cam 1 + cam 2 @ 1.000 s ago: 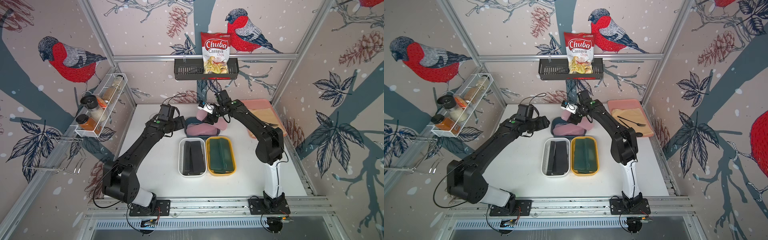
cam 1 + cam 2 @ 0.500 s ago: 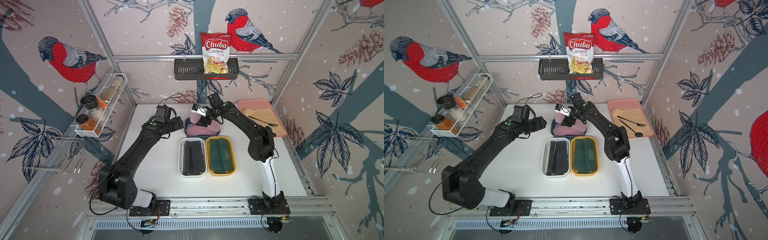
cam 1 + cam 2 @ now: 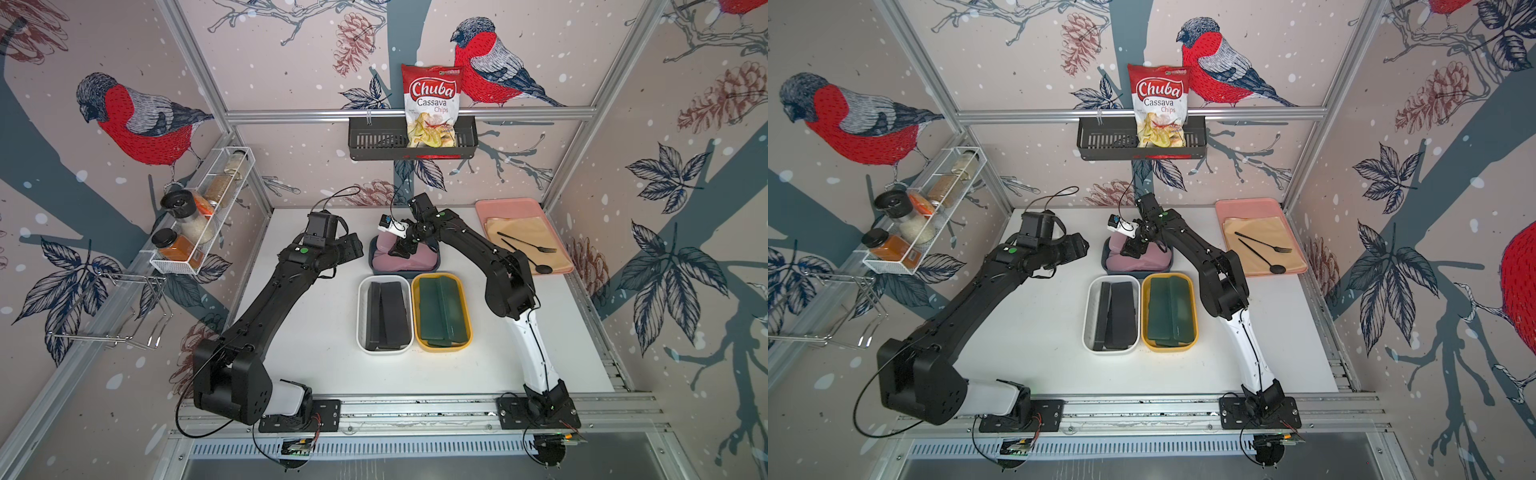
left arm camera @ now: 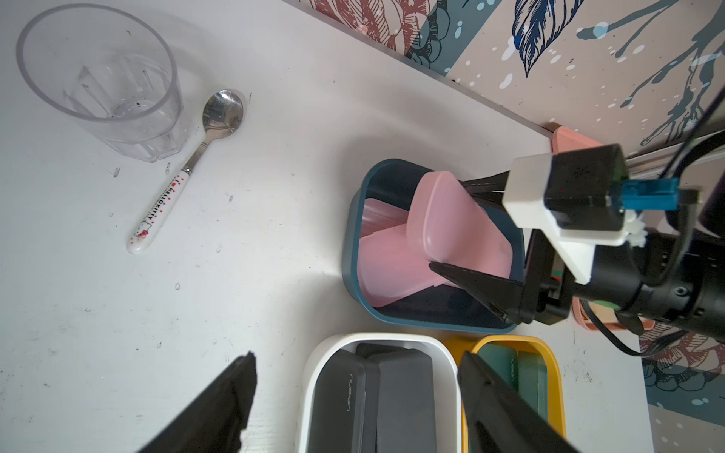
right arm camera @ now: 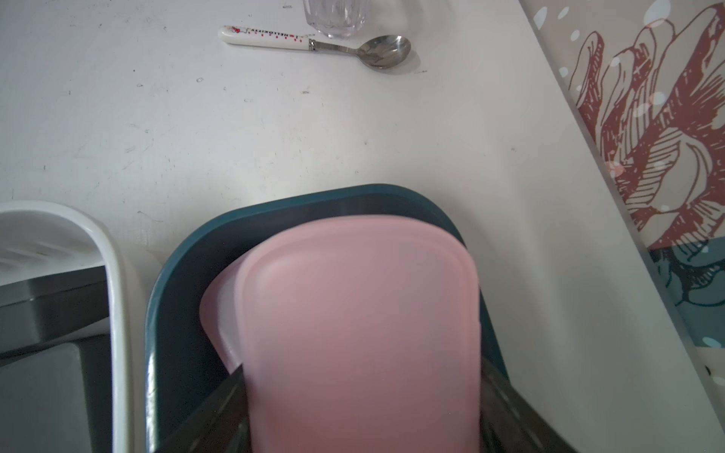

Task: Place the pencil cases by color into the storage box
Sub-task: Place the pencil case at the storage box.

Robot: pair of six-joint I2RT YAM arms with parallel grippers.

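My right gripper (image 3: 400, 248) (image 5: 363, 412) is shut on a pink pencil case (image 4: 451, 219) (image 5: 361, 313). It holds the case tilted over the dark blue tub (image 3: 405, 274) (image 4: 349, 243), with the case's far end down inside. Other pink cases (image 4: 388, 259) lie in that tub. Black cases (image 3: 388, 311) fill the white tub (image 3: 361, 316). Green cases (image 3: 440, 307) fill the yellow tub (image 3: 467, 316). My left gripper (image 3: 353, 245) (image 4: 356, 359) is open and holds nothing, just left of the blue tub.
A pink tray (image 3: 490, 205) with a black fork and spoon sits at the back right. In the left wrist view a clear glass (image 4: 102, 78) and a white-handled spoon (image 4: 184, 172) stand on the table. A chips basket (image 3: 411, 141) and a spice rack (image 3: 199, 212) hang on the walls.
My right gripper has carried the pink case leftward and down over the blue tub. The left arm has barely shifted.
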